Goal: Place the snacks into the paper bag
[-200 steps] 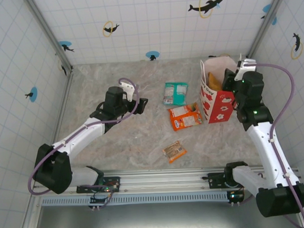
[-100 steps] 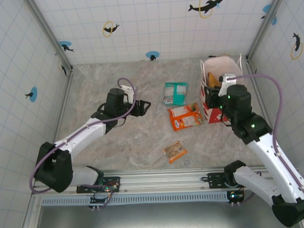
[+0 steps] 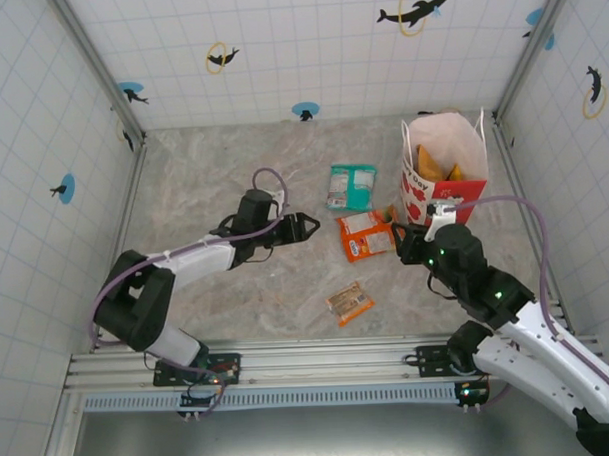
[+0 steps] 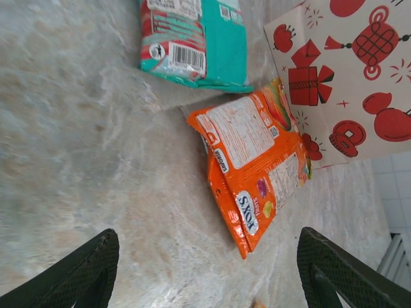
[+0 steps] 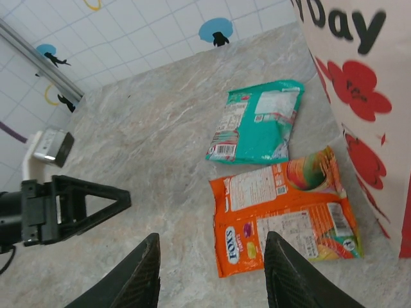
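Observation:
The paper bag (image 3: 445, 191) stands upright at the back right, with yellow-orange snacks (image 3: 429, 165) inside. On the table lie a teal packet (image 3: 352, 186), an orange packet (image 3: 370, 235) and a small wrapped bar (image 3: 349, 302). My left gripper (image 3: 307, 228) is open just left of the orange packet (image 4: 252, 168), with nothing between its fingers (image 4: 85, 269). My right gripper (image 3: 405, 242) is open at the packet's right edge, in front of the bag (image 5: 359, 96), also empty. Its view shows the orange packet (image 5: 282, 215) and the teal packet (image 5: 260, 122).
Tiled walls enclose the marble table (image 3: 212, 171) on three sides. The left gripper's fingers (image 5: 96, 202) point toward the packets from the left. The bag's side (image 4: 347, 77) stands close behind the orange packet. The rail (image 3: 319, 358) runs along the near edge.
My right arm has come away from the bag's top and dropped down-left to the orange packet. My left gripper has moved right toward the packet and its jaws have narrowed a little.

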